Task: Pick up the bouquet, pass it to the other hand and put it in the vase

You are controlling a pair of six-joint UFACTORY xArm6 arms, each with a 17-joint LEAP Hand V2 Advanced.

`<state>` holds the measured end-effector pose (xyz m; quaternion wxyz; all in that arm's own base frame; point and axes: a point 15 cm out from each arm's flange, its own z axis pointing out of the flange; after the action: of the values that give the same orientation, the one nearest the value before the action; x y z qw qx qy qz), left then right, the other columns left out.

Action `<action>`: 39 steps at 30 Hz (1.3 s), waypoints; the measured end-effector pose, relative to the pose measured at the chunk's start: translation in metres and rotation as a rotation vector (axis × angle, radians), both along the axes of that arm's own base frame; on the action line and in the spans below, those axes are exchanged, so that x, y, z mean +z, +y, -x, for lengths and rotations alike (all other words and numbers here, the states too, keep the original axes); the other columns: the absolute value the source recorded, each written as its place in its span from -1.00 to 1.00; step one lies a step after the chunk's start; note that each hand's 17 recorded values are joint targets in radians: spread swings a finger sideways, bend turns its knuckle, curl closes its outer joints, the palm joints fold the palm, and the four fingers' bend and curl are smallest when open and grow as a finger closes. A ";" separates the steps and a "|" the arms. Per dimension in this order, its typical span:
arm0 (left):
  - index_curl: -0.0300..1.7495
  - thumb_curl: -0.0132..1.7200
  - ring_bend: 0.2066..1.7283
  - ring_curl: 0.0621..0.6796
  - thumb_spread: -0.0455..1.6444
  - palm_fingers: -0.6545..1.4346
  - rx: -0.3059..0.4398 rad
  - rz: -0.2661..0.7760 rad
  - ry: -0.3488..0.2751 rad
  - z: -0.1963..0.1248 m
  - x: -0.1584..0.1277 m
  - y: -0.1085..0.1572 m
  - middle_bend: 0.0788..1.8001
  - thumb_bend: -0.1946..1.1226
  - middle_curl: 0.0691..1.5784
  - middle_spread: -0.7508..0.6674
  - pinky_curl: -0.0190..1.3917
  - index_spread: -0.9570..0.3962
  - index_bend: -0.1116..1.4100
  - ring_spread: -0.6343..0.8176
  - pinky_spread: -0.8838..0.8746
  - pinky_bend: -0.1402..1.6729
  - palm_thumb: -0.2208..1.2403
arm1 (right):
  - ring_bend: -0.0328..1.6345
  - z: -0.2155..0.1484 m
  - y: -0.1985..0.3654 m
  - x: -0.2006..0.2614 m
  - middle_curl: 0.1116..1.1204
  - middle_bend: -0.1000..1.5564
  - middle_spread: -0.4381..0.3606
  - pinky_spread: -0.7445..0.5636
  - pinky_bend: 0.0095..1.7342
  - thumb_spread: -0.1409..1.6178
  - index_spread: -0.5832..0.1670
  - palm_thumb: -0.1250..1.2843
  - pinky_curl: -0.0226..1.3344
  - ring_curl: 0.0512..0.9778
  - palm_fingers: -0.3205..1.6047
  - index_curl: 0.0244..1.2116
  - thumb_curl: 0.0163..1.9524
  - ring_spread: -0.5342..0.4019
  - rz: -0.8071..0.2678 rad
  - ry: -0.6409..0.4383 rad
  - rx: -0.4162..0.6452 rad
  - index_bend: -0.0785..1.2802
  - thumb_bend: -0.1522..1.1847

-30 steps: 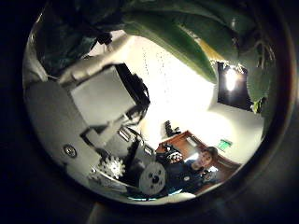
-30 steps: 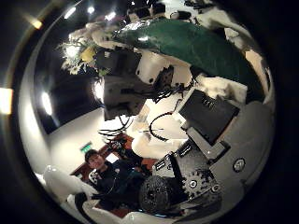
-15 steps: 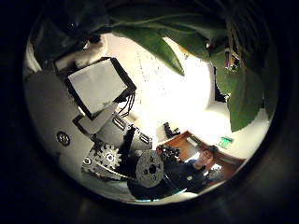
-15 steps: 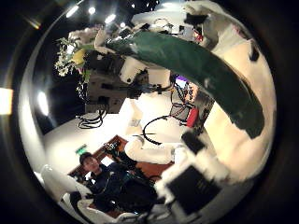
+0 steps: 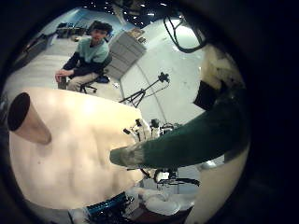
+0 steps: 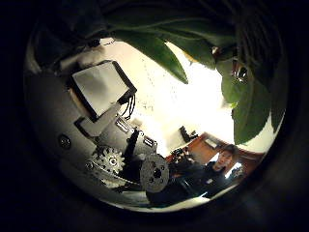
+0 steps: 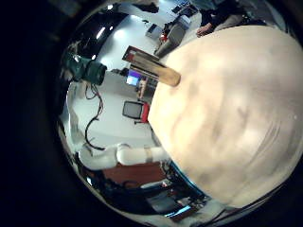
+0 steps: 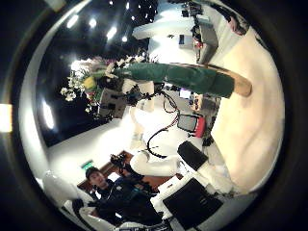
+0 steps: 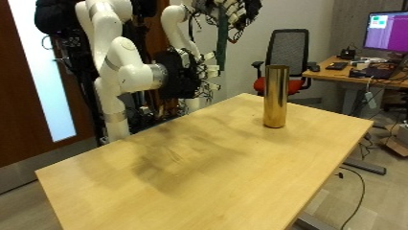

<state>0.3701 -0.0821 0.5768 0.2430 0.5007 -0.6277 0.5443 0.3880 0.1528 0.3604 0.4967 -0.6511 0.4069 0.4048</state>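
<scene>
- The bench (image 9: 204,163) is bare wood apart from the vase; nothing lies between the hands and it.
- An office chair (image 9: 291,53) and a desk stand behind the bench, well clear of your path.
- The vase (image 9: 274,96) stands upright near the bench's far edge, still empty, so the last step is not yet done.
- The bouquet (image 8: 173,75) is up in the air, well above the bench and off to one side of the vase, its green wrap pointing roughly toward the vase.
- Your left hand (image 8: 115,94) has its fingers wrapped round the bouquet, so the pick-up looks done.
- Your right hand (image 9: 192,72) hangs apart from the bouquet; I can't tell how its fingers are set.
- What's left, I'd judge: carry it over, tip the stems down, and lower them in.
</scene>
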 end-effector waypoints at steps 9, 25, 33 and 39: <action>0.61 0.01 0.51 0.54 -0.76 0.66 0.129 -0.054 -0.090 -0.007 0.034 0.048 0.21 -0.74 0.06 -0.63 -0.05 -0.75 -0.52 -0.73 -0.66 0.36 0.82 | -0.55 -0.005 -0.002 -0.007 -0.77 -0.69 0.44 0.68 -0.48 0.26 -0.50 0.18 -0.46 -0.61 -0.78 -0.77 -0.58 0.55 -0.022 0.025 -0.015 -0.70 -0.81; 0.77 0.04 0.49 0.55 -0.79 0.68 0.323 -0.061 -0.099 -0.031 0.027 0.155 0.19 -0.74 0.07 -0.63 -0.03 -0.66 -0.59 -0.73 -0.67 0.33 0.82 | -0.60 -0.006 -0.001 -0.011 -0.77 -0.68 0.42 0.68 -0.51 0.26 -0.45 0.18 -0.49 -0.58 -0.74 -0.73 -0.60 0.54 -0.025 0.037 -0.009 -0.67 -0.81; 0.80 0.05 0.49 0.55 -0.79 0.68 0.353 -0.065 -0.064 -0.037 0.006 0.181 0.18 -0.74 0.08 -0.63 -0.02 -0.60 -0.59 -0.73 -0.67 0.33 0.82 | -0.61 -0.005 0.001 -0.014 -0.74 -0.67 0.41 0.68 -0.53 0.27 -0.43 0.20 -0.49 -0.56 -0.72 -0.70 -0.59 0.51 -0.027 0.046 -0.006 -0.67 -0.81; 0.81 0.06 0.49 0.56 -0.79 0.68 0.356 -0.044 -0.030 -0.046 -0.011 0.194 0.18 -0.74 0.08 -0.63 -0.02 -0.56 -0.60 -0.74 -0.67 0.32 0.82 | -0.61 -0.005 0.002 -0.015 -0.73 -0.67 0.41 0.66 -0.53 0.27 -0.41 0.21 -0.49 -0.55 -0.72 -0.68 -0.58 0.51 -0.027 0.047 -0.004 -0.66 -0.81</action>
<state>0.4166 0.1117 0.5653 0.1223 0.6008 -0.5445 0.5724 0.3934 0.1546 0.3456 0.4965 -0.6337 0.4144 0.4245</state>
